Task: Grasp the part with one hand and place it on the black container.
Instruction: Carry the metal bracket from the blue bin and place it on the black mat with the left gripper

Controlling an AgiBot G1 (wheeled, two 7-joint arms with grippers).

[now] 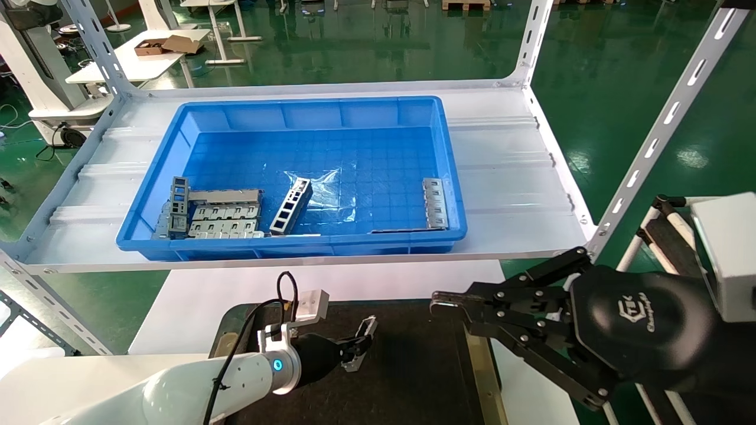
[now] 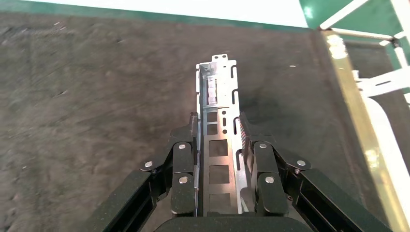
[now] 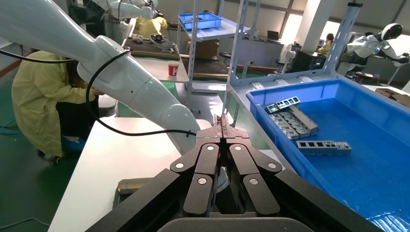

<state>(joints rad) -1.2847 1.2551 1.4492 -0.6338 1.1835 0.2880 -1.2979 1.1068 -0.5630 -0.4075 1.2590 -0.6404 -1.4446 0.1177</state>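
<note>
**Part held over the tray, ready for set-down**

The left gripper (image 2: 220, 159) pinches the slim silver-grey sheet-metal channel part (image 2: 217, 104) across its side walls, leaving the slotted far end free and pointing forward. This lengthwise hold probably serves a flat set-down. The part sits low over the wide black felt-surfaced tray (image 1: 413, 366), within its brass-coloured edge strip (image 1: 481, 378); contact cannot be confirmed.

The right gripper (image 1: 440, 304), fingertips pressed together, is parked beside the tray.

Behind, a deep blue plastic bin (image 1: 295, 106) on a white metal rack shelf (image 1: 508, 177) holds further metal pieces. The floor is glossy green.
</note>
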